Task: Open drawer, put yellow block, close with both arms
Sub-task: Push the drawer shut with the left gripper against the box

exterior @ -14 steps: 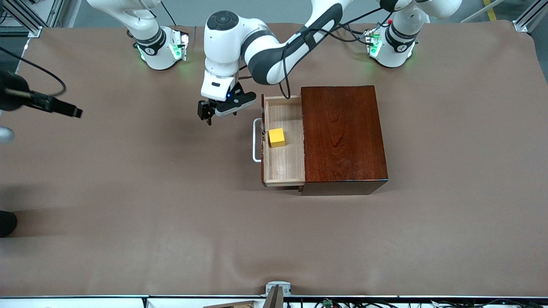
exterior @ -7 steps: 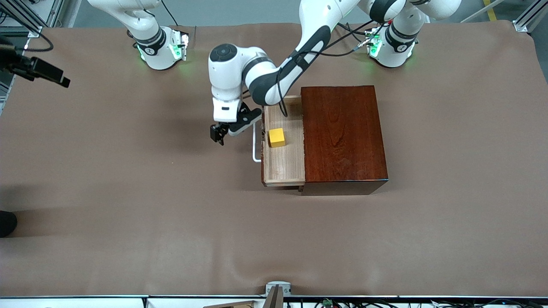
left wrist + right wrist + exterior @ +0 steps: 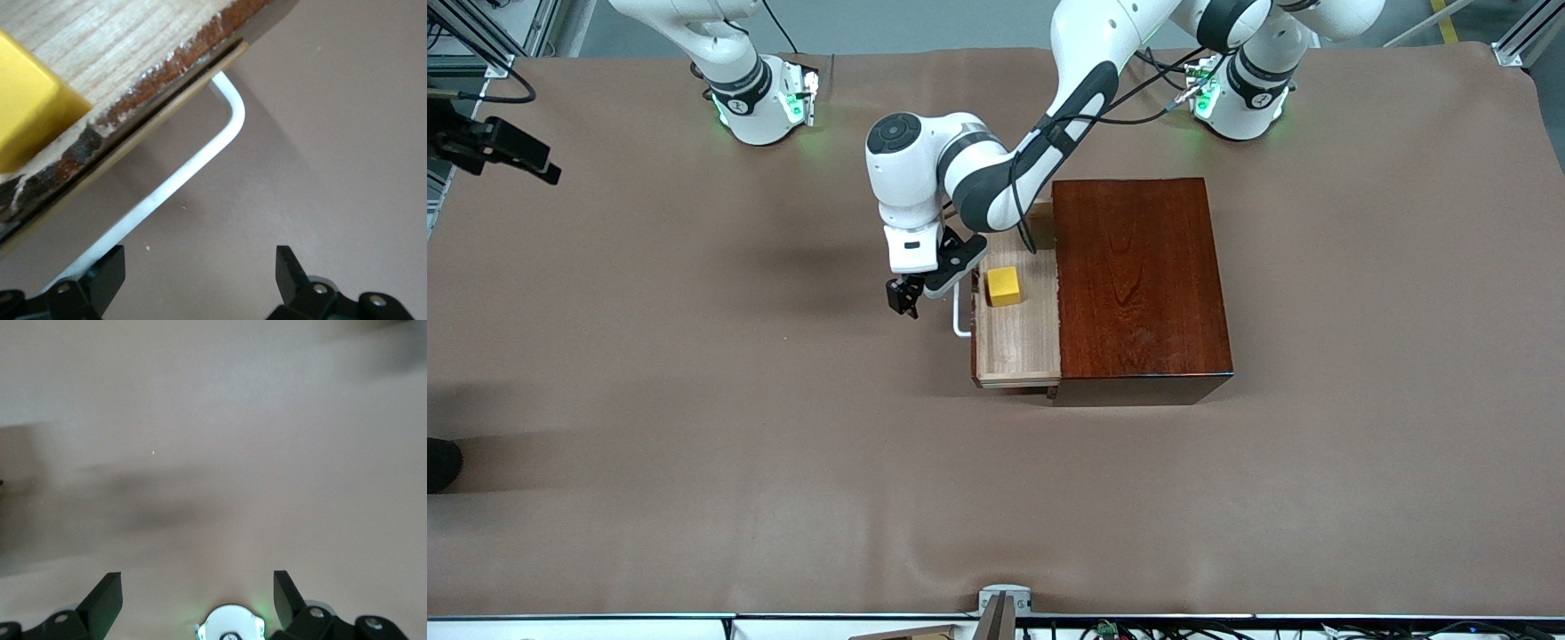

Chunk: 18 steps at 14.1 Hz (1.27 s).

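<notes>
The yellow block (image 3: 1003, 286) sits in the pulled-out drawer (image 3: 1018, 333), on the pale tray floor close to the dark front panel, toward the end farther from the front camera. Just outside that front runs the white handle (image 3: 958, 322). The left gripper (image 3: 904, 297) hangs in front of the drawer, over the brown table (image 3: 694, 400), beside the handle, fingers spread wide with nothing between them. In the left wrist view the handle (image 3: 193, 167) lies ahead of the fingers (image 3: 293, 273), block (image 3: 30, 113) farther on inside. The right gripper (image 3: 197, 600) waits over bare table, fingers wide, holding nothing.
</notes>
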{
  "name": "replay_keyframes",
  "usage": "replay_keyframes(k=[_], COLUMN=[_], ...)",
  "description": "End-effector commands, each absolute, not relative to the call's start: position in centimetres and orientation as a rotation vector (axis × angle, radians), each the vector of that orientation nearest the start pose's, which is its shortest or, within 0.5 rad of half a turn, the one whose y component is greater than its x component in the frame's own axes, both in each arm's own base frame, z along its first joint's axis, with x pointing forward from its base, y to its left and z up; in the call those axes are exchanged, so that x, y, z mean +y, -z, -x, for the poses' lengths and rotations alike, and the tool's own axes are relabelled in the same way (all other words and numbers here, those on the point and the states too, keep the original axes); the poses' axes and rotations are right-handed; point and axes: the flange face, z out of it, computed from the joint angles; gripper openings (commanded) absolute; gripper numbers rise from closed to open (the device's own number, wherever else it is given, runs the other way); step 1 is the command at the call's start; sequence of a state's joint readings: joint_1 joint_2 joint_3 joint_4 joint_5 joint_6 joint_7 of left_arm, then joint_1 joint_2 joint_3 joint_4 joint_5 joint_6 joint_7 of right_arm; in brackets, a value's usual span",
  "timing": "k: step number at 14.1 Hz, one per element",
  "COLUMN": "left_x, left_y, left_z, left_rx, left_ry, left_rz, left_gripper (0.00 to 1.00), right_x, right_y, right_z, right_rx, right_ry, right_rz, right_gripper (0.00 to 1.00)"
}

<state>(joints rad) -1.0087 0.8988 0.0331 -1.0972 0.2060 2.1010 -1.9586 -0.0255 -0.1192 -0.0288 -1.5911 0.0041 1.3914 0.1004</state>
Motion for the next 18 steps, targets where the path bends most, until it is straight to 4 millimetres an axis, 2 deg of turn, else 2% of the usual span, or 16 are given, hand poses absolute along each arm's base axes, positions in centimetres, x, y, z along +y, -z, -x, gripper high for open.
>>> replay_keyframes(k=[1, 4, 6, 8, 9, 13, 18], left_x=[-63.2, -61.9, -61.3, -60.9, -60.5, -59.0, -57.3], left_y=[-29.1, -30.2, -29.8, -29.4, -29.2, -28.4, -28.2], left_z=[-45.3, -45.8, -45.7, -45.7, -45.9, -46.2, -47.2], left_rx=[-1.363, -1.372, -1.365, -1.358, -1.358, -1.351, -1.429], left_ry=[0.416, 0.402, 0.392, 0.386, 0.383, 0.365, 0.389], left_rz=[2.799, 2.730, 2.687, 2.652, 2.631, 2.544, 2.435], left_gripper=[1.00, 1.00, 1.00, 1.00, 1.00, 1.00, 1.00], right_x=[-4.5, -4.8, -5.3, -6.8, -7.0, -6.0, -6.4], right_y=[-68.5, -68.4, -68.5, -68.4, -68.3, -68.3, -68.3], right_z=[-51.9, -52.0, -52.0, -51.9, -51.9, -52.0, -51.9], right_rx=[0.250, 0.270, 0.281, 0.324, 0.329, 0.303, 0.315], right_ry=[-0.058, -0.055, -0.043, -0.048, -0.053, -0.050, -0.053], right_rz=[3.129, 3.123, 3.126, 3.117, 3.116, 3.120, 3.118], right_gripper=[1.00, 1.00, 1.00, 1.00, 1.00, 1.00, 1.00])
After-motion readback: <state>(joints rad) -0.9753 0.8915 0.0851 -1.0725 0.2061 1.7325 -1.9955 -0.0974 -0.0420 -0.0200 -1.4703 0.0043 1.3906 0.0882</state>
